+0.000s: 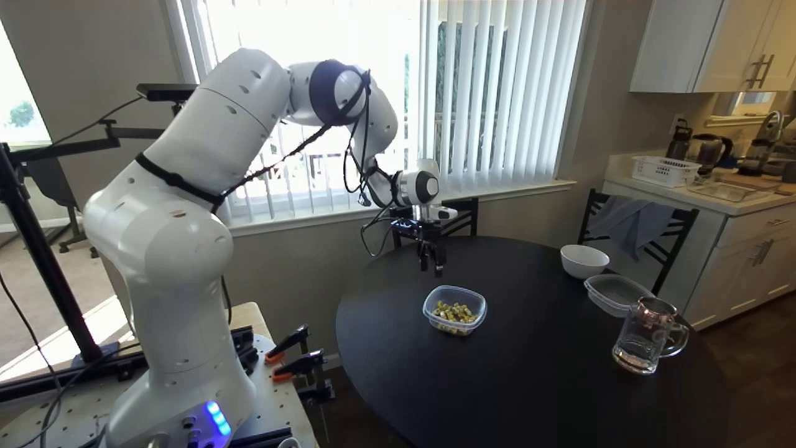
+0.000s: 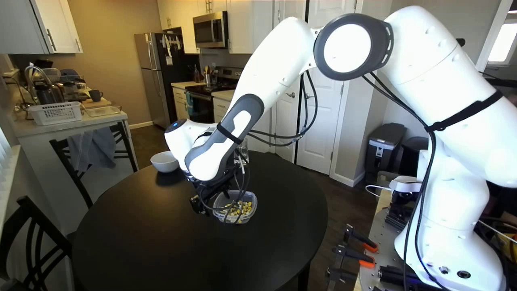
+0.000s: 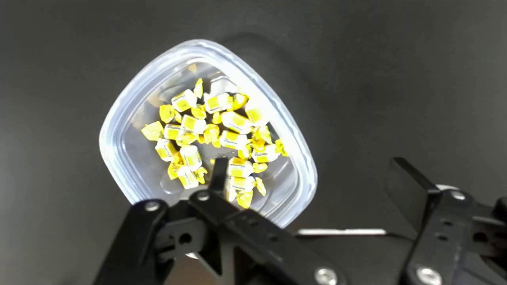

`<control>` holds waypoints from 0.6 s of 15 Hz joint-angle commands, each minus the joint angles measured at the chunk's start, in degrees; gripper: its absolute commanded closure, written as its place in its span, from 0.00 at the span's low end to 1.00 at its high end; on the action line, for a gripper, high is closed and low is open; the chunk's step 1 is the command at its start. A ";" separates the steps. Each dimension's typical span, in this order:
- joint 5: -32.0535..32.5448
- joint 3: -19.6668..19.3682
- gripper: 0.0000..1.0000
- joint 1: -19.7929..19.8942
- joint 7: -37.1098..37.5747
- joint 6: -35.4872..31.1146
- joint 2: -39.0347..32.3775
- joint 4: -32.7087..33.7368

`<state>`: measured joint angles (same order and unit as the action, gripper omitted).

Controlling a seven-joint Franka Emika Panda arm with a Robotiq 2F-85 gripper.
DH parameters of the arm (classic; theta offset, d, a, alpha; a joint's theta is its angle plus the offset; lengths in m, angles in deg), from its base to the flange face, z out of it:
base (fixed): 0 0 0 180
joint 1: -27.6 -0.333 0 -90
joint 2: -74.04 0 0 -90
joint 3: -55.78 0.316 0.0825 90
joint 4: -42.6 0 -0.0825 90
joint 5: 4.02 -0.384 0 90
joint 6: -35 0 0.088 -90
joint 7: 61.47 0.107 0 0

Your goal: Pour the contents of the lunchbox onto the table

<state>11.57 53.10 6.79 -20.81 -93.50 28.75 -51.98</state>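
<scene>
Spread gripper (image 1: 431, 269) hangs above the lunchbox (image 3: 138, 170), 1 rounded corner across its gap

Only 1 arm (image 1: 211, 134) works here, so the coming grasp is a matter of angle, not of choice. The gripper is released: in the wrist view its 2 fingers (image 3: 408, 194) are wide apart and grasp nothing. The lunchbox sits upright on the table (image 1: 497, 386), lower than the fingertips; in an exterior view a strip of tabletop shows between them and the rim, so they look apart.

In the wrist view the lunchbox lies up and left of the gripper. 1 finger overlaps its inside; the other shows past the right-hand corner, over bare table. The lunchbox is nearly square; its slightly longer sides seem to run from upper left to lower right, at a slant to the line along which the fingers would close.

That slant looks decisive. Coming straight down would probably pinch a curved corner, which could twist once the lunchbox is tipped. A turn of the wrist, setting the fingers square to a straight wall, would likely hold better. How far the viewing angle shifts the overlap I cannot tell, so some sideways travel may be needed.

The contents (image 3: 233, 140), yellow-and-white wrapped sweets, lie loose below the rim; an inner finger might press on a few near that corner.
</scene>
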 commanded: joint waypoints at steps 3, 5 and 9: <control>2.30 -2.94 0.00 0.48 -3.65 2.51 -6.40 6.44; 1.80 -2.99 0.00 1.12 -5.49 0.81 -8.57 7.40; 0.41 -1.96 0.00 2.02 -9.40 -3.11 -12.30 8.81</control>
<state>12.76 50.13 7.78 -26.37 -93.98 19.15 -44.77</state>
